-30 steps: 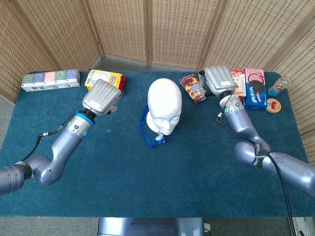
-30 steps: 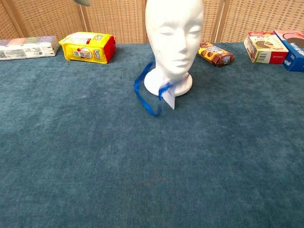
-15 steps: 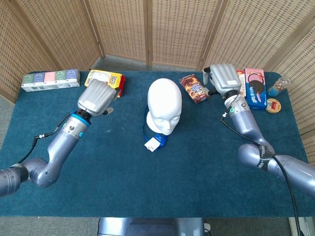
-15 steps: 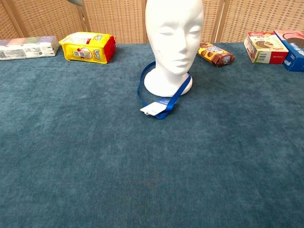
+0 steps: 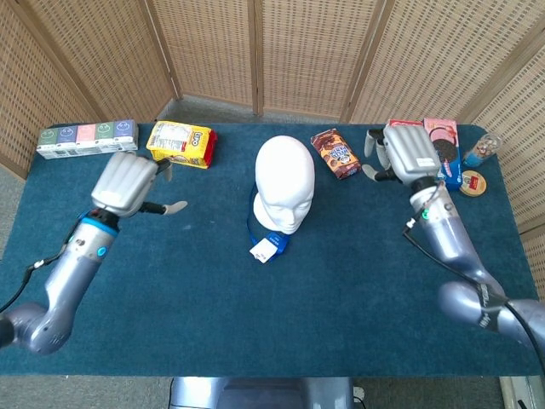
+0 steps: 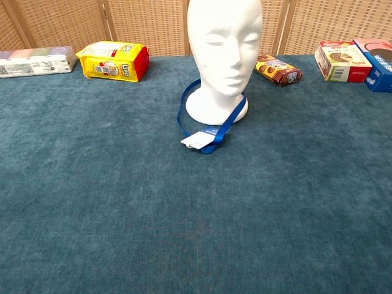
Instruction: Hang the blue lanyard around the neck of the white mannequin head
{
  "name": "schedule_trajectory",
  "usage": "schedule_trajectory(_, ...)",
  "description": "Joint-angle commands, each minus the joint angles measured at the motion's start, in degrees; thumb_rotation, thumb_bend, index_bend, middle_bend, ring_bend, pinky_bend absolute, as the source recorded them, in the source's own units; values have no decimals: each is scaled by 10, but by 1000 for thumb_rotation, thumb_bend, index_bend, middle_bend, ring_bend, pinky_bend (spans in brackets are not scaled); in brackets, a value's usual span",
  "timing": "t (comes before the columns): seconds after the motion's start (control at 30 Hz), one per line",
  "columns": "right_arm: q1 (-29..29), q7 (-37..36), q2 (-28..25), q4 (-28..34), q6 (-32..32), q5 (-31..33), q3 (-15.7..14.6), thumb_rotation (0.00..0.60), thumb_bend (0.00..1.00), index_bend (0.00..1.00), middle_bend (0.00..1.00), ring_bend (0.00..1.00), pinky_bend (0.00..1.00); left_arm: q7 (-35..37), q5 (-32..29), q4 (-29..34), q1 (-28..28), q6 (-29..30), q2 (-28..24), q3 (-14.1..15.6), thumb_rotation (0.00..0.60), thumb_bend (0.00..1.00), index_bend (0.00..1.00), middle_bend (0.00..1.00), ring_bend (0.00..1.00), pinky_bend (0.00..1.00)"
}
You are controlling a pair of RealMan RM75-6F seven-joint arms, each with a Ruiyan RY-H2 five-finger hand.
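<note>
The blue lanyard (image 6: 208,122) lies around the base of the white mannequin head (image 6: 224,49), and its white card (image 6: 196,140) rests on the table (image 6: 184,233) just in front of the head. The left hand (image 5: 126,185) hovers well to the left of the head, fingers apart, holding nothing. The right hand (image 5: 409,153) hovers to the right of the head, fingers spread, also holding nothing.

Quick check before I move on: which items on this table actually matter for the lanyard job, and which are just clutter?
Part of the job:
blue lanyard, looped around the base of the mannequin
white mannequin head
left hand and right hand, both holding nothing

Just lying about:
yellow snack pack
row of small cartons
brown cookie packet
snack boxes
</note>
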State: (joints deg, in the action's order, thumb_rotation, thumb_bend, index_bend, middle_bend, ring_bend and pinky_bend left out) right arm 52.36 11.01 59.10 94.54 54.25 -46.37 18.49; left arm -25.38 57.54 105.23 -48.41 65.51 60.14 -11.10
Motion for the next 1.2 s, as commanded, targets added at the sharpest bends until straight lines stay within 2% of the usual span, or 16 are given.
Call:
schedule_trajectory(0.03,-48,-15,-31,58,46,-54,-17,600,305,543,711,808,867,34,24,42,51,34,-29,24,263,130,487,682,598,564)
schedule_trajectory(0.37,-121,13,-57,136,118,-108,-57,600,305,534,646,717,827,87,82,75,149,91,-60,75,256,130,486,647,562,515)
schedule_trajectory(0.4,-132,22,-59,147,131,-116,-66,600,305,534,646,716,826,96,95,76,166,104,-62,85,256,130,486,646,562,513)
schedule_trajectory(0.43,-158,28,-63,166,156,-130,-83,600,305,534,646,716,826,105,116,79,202,130,-65,110,257,130,486,646,562,513)
schedule_trajectory(0.47,-174,30,-63,176,176,-144,-91,600,305,534,646,716,826,112,137,76,221,149,-65,122,256,129,486,646,562,511)
schedule_trajectory(0.6,-220,32,-62,194,223,-179,-115,600,306,534,645,714,826,139,186,54,274,189,-56,153,260,130,486,646,562,501)
schedule_trajectory(0.87,-305,35,-53,205,296,-241,-162,600,307,535,628,701,825,179,241,3,358,240,-30,194,257,130,486,646,562,500)
schedule_trajectory(1.2,-388,29,-14,174,356,-297,-198,600,307,534,626,693,819,189,280,-40,428,263,15,219,260,130,487,646,561,483)
